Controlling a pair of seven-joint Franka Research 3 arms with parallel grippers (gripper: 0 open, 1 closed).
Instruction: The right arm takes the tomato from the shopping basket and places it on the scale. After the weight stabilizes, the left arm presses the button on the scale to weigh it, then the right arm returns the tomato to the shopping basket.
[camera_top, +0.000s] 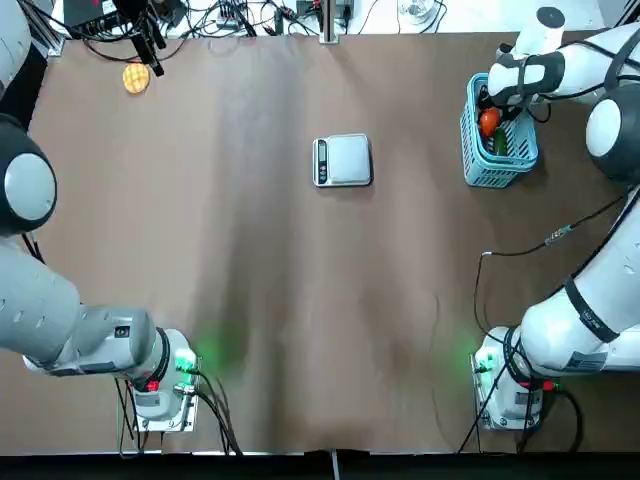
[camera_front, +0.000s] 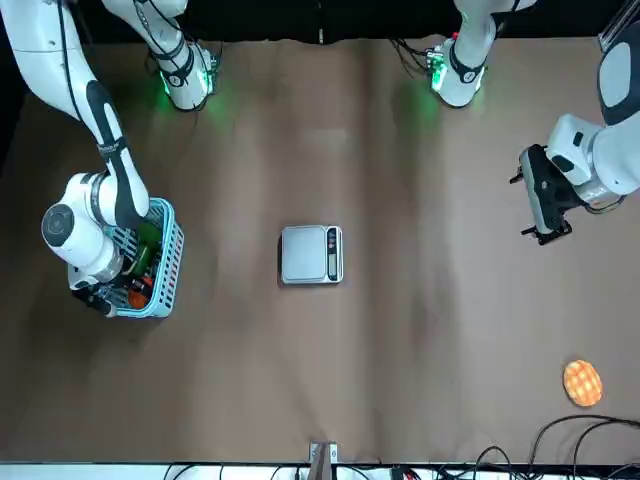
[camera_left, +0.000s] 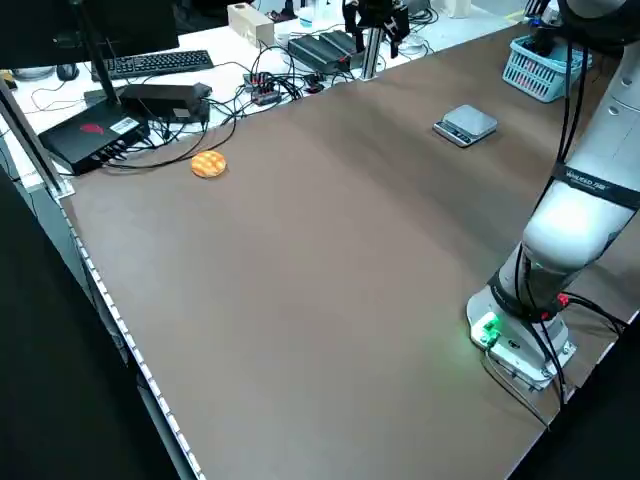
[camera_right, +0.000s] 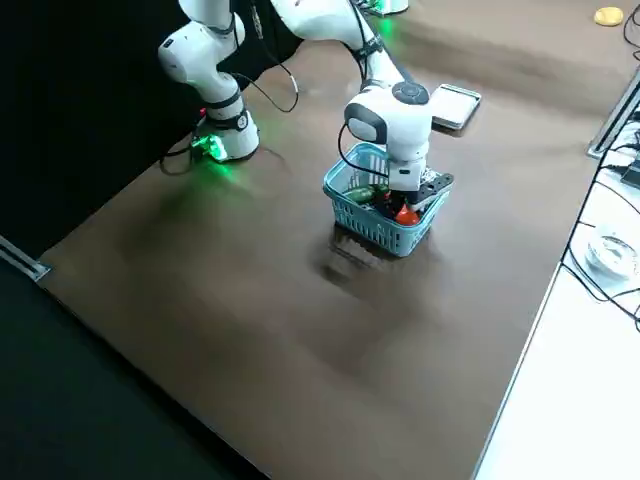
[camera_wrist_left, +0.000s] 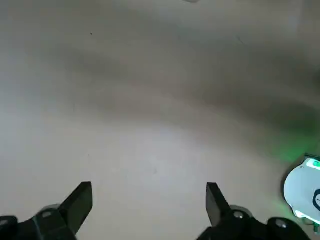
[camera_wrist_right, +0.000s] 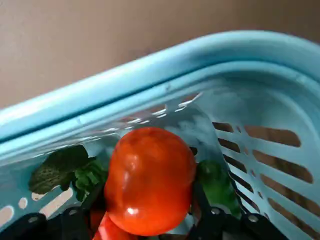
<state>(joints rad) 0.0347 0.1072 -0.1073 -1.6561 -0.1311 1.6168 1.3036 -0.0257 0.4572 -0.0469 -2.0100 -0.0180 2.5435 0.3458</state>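
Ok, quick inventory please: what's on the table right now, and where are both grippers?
tomato: one, orange-red, in the basket, between the right gripper's fingers
green vegetable: one, green, in the basket beside the tomato
basket: one, light blue, table's right side
scale: one, silver, mid-table, nothing on it
waffle: one, yellow-orange, far left corner
right gripper: dark, inside the basket, shut on the tomato
left gripper: dark, open, above bare table on the left

A robotics lab. Two white arms (camera_top: 70, 330) flank a brown table (camera_left: 330, 260); a keyboard (camera_left: 160, 63) and tangled cables (camera_left: 270, 85) crowd its edge.
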